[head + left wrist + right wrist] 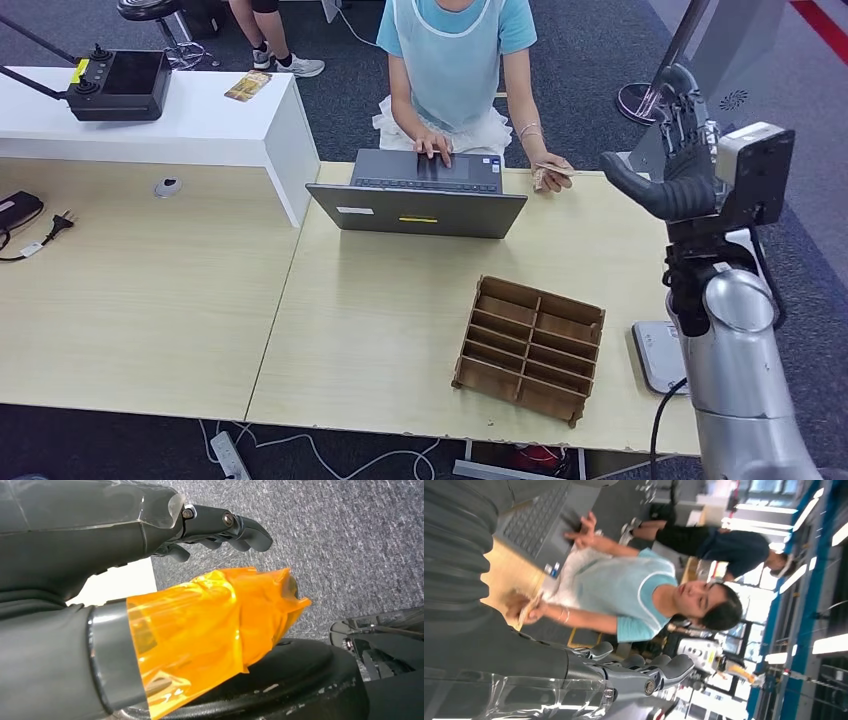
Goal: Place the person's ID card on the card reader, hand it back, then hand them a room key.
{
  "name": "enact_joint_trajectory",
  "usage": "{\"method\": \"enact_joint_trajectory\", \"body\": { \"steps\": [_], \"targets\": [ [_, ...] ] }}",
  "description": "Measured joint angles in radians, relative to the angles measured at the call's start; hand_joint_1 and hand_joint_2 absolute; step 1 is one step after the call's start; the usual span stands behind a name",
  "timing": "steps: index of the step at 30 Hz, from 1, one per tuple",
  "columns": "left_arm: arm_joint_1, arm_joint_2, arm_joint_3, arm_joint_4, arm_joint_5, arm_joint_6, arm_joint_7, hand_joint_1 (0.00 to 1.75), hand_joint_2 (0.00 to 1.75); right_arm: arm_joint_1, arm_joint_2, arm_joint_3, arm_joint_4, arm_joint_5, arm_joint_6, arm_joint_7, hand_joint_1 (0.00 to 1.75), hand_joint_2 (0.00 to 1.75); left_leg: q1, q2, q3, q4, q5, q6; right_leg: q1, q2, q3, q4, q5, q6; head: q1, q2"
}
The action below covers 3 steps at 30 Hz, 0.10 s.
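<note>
We judge the task barely begun: the card (553,172) rests pinched in the person's hand (552,177) at the far edge of the table (380,330), near its right end, and none of the three steps looks done. Our right hand (668,150) hangs raised beyond the right edge, fingers spread and holding nothing, its thumb pointing toward the card but well apart from it. Our left hand (150,580) hangs low over grey carpet, fingers loosely extended and empty, its thumb wrapped in crinkled orange film. What we take to be the reader (660,355), a flat pale slab with rounded corners, lies at the right edge, partly hidden behind our silver forearm. Taking the card, laying it on the reader, returning it and handing over a key all remain. The table is pale wood-grain laminate, smooth and matt. Near its front edge sits a rack (530,347) of thin brown board, slotted into narrow compartments; we cannot tell whether keys sit in them. A grey laptop (420,195) stands open at the far edge.
</note>
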Motion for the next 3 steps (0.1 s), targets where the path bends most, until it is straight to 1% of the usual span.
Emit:
{"method": "enact_joint_trajectory", "body": {
  "steps": [2, 3],
  "targets": [
    [0.001, 0.0, 0.002, 0.0, 0.005, 0.001, -0.003, 0.0, 0.0, 0.067, -0.006, -0.02, -0.057, -0.059, 0.026, -0.026, 0.0, 1.75, 0.0, 0.0, 0.0, 0.0, 0.0, 0.0, 0.0, 0.0, 0.0, 0.0, 0.0, 0.0, 0.0, 0.0],
    [0.001, 0.0, 0.002, 0.0, 0.006, 0.002, -0.004, 0.0, 0.0, 0.084, -0.007, -0.026, -0.072, -0.073, 0.033, -0.033, 0.0, 1.75, 0.0, 0.0, 0.0, 0.0, 0.0, 0.0, 0.0, 0.0, 0.0, 0.0, 0.0, 0.0, 0.0, 0.0]
  ]
}}
